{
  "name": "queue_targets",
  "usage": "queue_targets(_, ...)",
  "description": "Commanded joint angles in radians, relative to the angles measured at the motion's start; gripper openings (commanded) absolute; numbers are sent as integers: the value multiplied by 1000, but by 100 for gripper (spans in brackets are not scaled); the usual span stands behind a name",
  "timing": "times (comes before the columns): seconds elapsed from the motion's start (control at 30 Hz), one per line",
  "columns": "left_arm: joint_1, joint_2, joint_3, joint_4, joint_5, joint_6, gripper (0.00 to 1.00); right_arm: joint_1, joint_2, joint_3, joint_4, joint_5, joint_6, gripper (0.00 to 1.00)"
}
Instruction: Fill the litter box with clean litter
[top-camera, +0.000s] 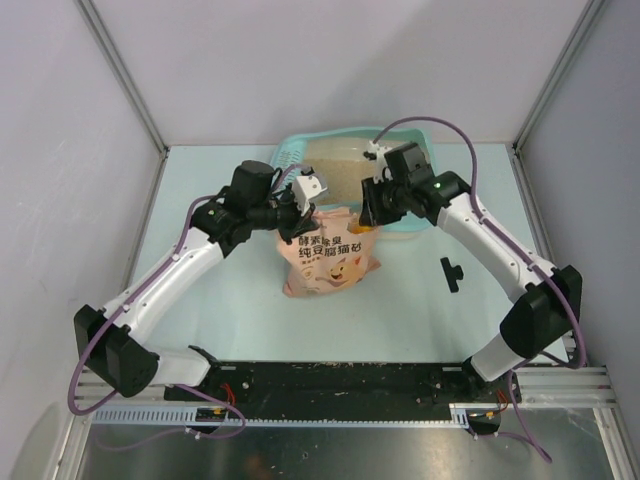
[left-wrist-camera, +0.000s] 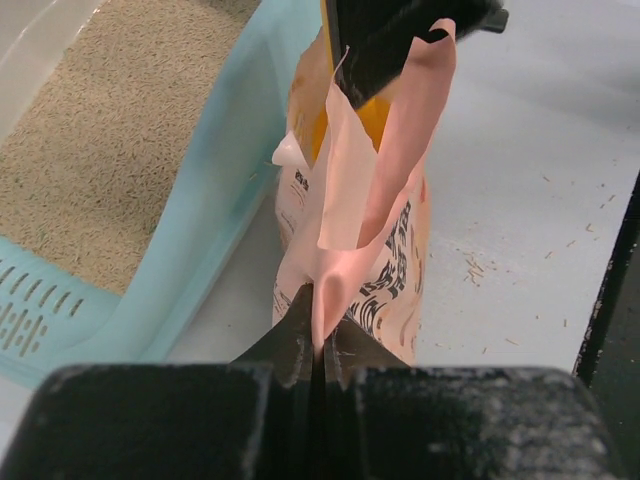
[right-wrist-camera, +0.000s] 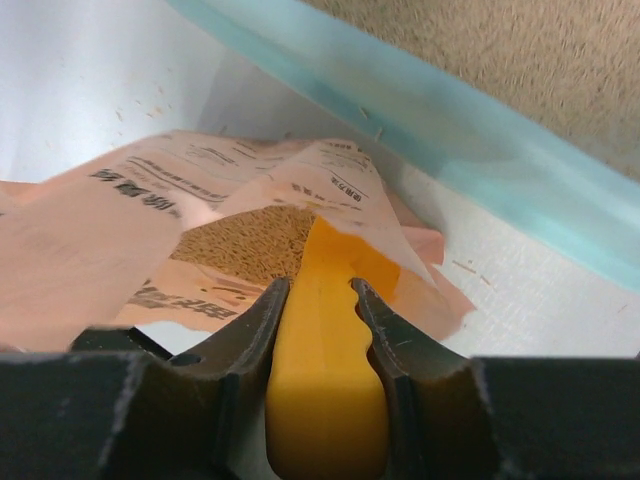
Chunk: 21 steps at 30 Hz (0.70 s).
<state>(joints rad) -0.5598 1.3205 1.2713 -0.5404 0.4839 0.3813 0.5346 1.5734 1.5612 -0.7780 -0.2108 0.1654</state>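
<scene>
The light teal litter box (top-camera: 298, 153) stands at the back, with beige clean litter (top-camera: 345, 168) on its floor (left-wrist-camera: 100, 150). In front of it stands a pink bag (top-camera: 330, 255), open at the top. My left gripper (left-wrist-camera: 322, 335) is shut on the bag's upper edge and holds it up. My right gripper (right-wrist-camera: 318, 290) is shut on the handle of an orange scoop (right-wrist-camera: 325, 350), whose front end is down inside the bag's mouth among more litter (right-wrist-camera: 245, 240). The box wall (right-wrist-camera: 450, 140) runs just beyond the bag.
A small black object (top-camera: 450, 272) lies on the table right of the bag. Loose granules are scattered on the table (left-wrist-camera: 500, 260). Grey walls close the table in on three sides.
</scene>
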Motion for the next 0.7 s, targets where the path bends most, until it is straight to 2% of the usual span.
queue_targets(0.0, -18, -75, 40, 149, 96, -71, 0, 37, -52, -105, 34, 128, 39, 0)
queue_targets(0.27, -40, -30, -1, 195, 143, -157, 0, 80, -92, -371, 157, 137, 85, 0)
queue_targets(0.47, -40, -79, -78, 229, 140, -142, 0, 80, -55, -432, 207, -21, 150, 0)
queue_targets(0.67, -40, -98, -121, 270, 140, -157, 0, 87, -15, -457, 373, -263, 261, 0)
